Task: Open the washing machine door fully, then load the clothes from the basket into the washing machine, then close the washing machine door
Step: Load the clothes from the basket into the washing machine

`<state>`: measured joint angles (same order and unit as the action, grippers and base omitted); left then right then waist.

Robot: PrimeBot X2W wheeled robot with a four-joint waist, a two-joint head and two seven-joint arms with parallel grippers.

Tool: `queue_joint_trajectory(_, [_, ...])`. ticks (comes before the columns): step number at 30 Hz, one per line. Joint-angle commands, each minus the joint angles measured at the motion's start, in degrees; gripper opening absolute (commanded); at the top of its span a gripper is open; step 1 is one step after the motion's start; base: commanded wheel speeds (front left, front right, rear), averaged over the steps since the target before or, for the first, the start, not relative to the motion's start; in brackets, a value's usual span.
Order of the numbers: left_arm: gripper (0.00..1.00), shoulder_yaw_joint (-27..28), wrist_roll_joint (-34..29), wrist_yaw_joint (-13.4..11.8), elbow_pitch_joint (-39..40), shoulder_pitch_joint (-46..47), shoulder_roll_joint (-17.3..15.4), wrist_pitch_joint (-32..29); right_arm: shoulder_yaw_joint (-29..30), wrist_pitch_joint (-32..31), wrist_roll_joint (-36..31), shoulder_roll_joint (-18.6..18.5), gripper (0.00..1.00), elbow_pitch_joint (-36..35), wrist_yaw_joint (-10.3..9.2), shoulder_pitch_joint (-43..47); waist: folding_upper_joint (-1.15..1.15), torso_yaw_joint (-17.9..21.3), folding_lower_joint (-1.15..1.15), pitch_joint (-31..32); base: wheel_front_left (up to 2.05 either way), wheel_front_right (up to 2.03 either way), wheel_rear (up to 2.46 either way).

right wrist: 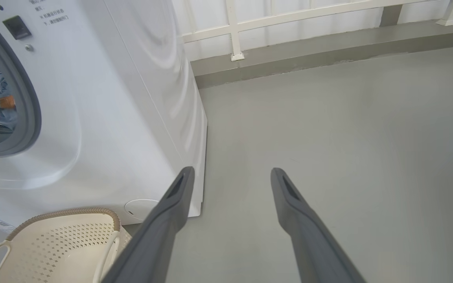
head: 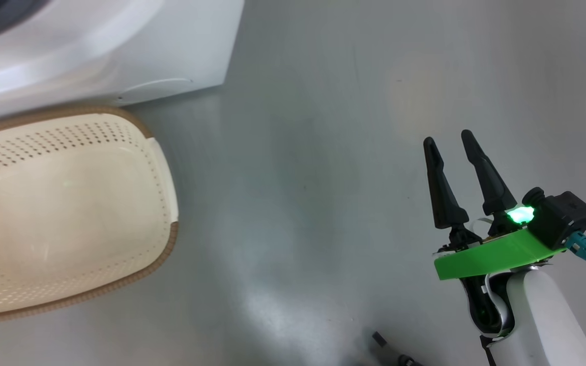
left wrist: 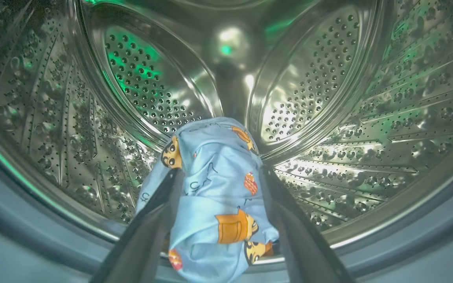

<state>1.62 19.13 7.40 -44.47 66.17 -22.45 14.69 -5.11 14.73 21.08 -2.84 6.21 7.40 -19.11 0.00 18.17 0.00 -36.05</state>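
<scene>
My left gripper (left wrist: 220,171) reaches into the washing machine's steel drum (left wrist: 328,98), open, its fingers (left wrist: 148,220) on either side of the bunched light blue clothes (left wrist: 214,188) with orange prints. That garment rests at the drum's front lip, and through the opening it also shows in the right wrist view (right wrist: 2,106). The cream basket (head: 69,137) stands on the floor against the washing machine (head: 171,40), and the part of its inside that I see holds nothing. My right gripper (head: 448,137) hangs open over bare floor to the right. The washing machine door is out of view.
Grey floor (head: 298,178) spreads right of the washing machine (right wrist: 124,98) and basket (right wrist: 65,239). A white railing and low kerb (right wrist: 289,59) run along the far side. The grey rubber ring (left wrist: 14,236) frames the drum mouth. A small dark object (head: 382,340) lies near the bottom edge.
</scene>
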Motion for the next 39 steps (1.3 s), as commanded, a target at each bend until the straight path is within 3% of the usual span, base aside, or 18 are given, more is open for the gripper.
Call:
queue_joint_trajectory(1, [1.00, 1.20, 0.05, 0.08, 1.98, -1.78, -2.19, 0.30, -0.94, 0.27, -0.64, -0.04, 1.00, -1.03, 0.09, 0.03, 0.00, -0.90, 0.00, 0.92, 0.00, 0.00, 0.00])
queue_joint_trajectory(15, [1.00, 2.91, -5.30, 0.09, 9.27, -19.01, 6.76, 0.30, 1.05, 0.27, -6.10, -0.04, 1.00, 0.84, 0.09, 1.54, 0.00, -7.14, 0.00, 9.62, 0.00, 0.00, 0.00])
queue_joint_trajectory(24, [1.00, 4.30, -6.52, 0.09, 12.87, -30.51, 12.67, 0.30, 2.18, 0.27, -6.73, -3.11, 1.00, 2.05, 0.09, 5.17, 0.00, -12.16, 0.00, 17.68, 0.00, 0.00, 0.00])
queue_joint_trajectory(39, [1.00, 5.61, -8.47, 0.09, 20.16, -45.98, 15.36, 0.30, 4.27, 0.27, -5.93, -5.60, 1.00, 2.55, 0.09, 11.26, 0.00, -16.06, 0.00, 25.61, 0.00, 0.00, 0.00])
